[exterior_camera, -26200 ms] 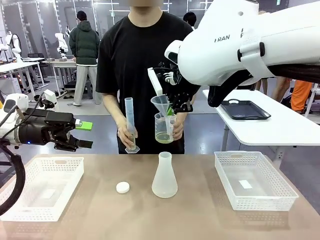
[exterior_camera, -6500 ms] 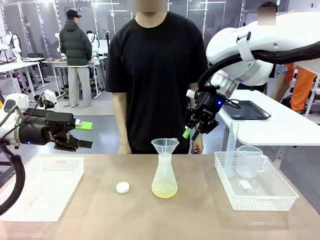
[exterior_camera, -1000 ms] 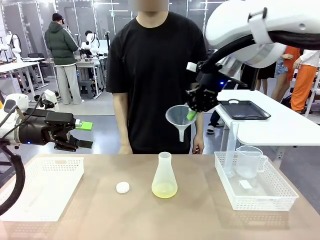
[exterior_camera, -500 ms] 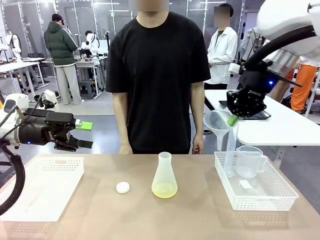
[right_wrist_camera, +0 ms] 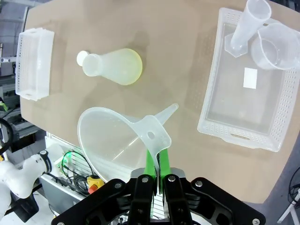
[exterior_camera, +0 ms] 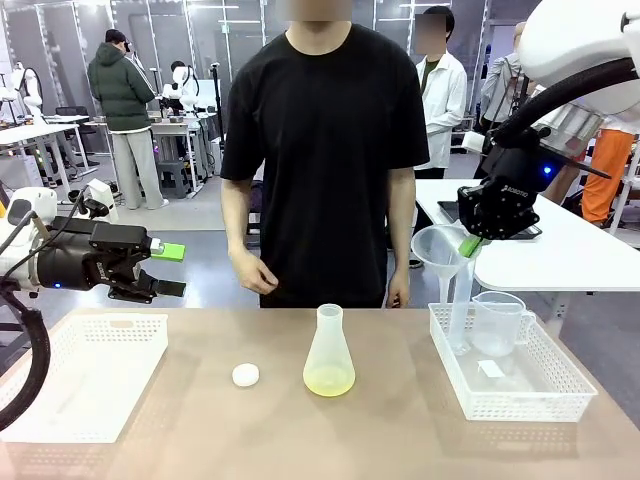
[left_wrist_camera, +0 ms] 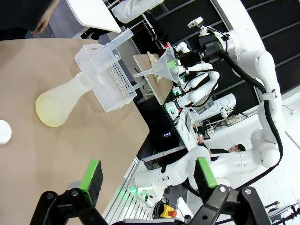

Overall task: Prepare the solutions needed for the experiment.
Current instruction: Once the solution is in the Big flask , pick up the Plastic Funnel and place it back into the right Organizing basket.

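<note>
My right end effector is clamped, green pads together, on the flat tab of a clear plastic funnel. The funnel hangs tilted in the air, up near the left rim of a white perforated plastic basket on the right of the counter. That basket holds a clear measuring cylinder and a clear plastic measuring jug. My left end effector hangs with its fingers wide apart, gripping nothing, above a second white basket on the left. The pale yellow-green solution lies shallow in the bottom of the frosted conical flask, upright mid-counter. A small white round cap lies near its left. The person's hand is raised beyond the far edge.
</note>
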You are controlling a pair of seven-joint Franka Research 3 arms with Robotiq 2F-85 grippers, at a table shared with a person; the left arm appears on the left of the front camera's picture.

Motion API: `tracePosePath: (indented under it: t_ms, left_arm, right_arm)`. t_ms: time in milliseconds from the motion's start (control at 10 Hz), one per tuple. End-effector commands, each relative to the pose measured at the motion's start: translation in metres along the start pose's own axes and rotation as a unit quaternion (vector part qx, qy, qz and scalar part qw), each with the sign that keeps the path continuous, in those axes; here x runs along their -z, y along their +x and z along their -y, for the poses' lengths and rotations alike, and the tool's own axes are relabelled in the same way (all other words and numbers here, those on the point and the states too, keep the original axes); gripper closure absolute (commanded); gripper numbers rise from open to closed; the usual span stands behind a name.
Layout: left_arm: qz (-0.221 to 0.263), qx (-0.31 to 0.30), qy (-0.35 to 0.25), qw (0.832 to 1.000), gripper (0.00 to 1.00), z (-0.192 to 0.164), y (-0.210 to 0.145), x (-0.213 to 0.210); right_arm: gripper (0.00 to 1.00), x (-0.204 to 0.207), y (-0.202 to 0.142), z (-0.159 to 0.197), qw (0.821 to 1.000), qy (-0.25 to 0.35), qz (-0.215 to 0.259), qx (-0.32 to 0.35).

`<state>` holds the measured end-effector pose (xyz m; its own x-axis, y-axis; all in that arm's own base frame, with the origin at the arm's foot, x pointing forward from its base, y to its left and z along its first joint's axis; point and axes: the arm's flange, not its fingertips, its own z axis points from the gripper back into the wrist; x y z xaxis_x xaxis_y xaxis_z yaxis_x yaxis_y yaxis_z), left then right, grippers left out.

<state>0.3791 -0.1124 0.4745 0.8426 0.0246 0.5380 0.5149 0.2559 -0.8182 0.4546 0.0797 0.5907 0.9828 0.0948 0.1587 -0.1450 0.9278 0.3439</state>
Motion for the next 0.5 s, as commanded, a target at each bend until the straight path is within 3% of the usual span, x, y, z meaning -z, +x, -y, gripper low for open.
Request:
tracePosePath:
  t_ms: [0,400]
  left_arm:
    - [0.008,-0.008,-0.011,1.000,0.00,0.002,0.002,0.002]
    - [0.008,-0.008,-0.011,1.000,0.00,0.002,0.002,0.002]
  right_arm:
    - [0.96,0.009,-0.002,0.024,0.997,-0.001,-0.046,0.062]
    - [0.96,0.036,-0.012,0.095,0.960,-0.003,-0.080,0.268]
